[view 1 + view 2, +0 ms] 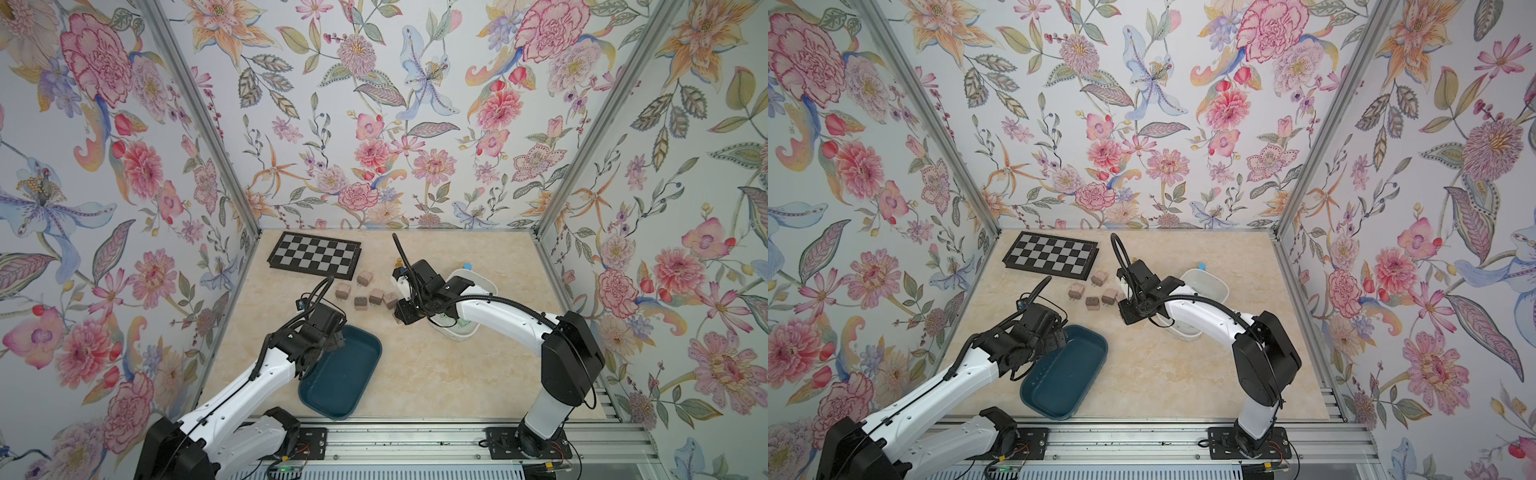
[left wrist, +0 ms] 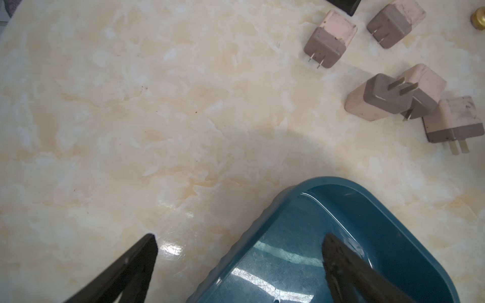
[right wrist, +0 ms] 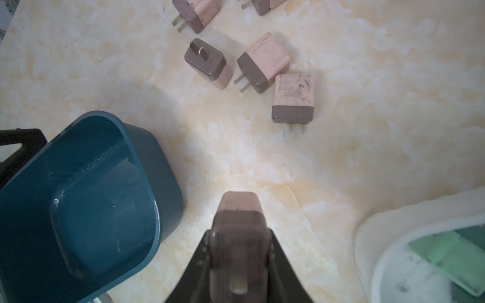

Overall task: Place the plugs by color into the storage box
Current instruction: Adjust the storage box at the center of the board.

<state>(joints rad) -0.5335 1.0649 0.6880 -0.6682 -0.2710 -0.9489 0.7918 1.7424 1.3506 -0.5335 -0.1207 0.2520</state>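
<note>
Right gripper [image 3: 240, 251] clamped on a pink plug [image 3: 240, 210], above bare tabletop between the teal box [image 3: 78, 199] and the white box [image 3: 367, 236]; teal box lies nearer the left gripper [image 2: 240, 251], whose jaws gape empty across its rim.

Soft, even light; glare streaks the teal bin [image 2: 341, 236], and wrist views blur up close.

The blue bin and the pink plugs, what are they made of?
The blue bin looks like glossy moulded plastic: smooth rounded walls with bright glints. The pink plugs look like matte plastic, scuffed and speckled, with thin shiny prongs that are probably metal.
</note>
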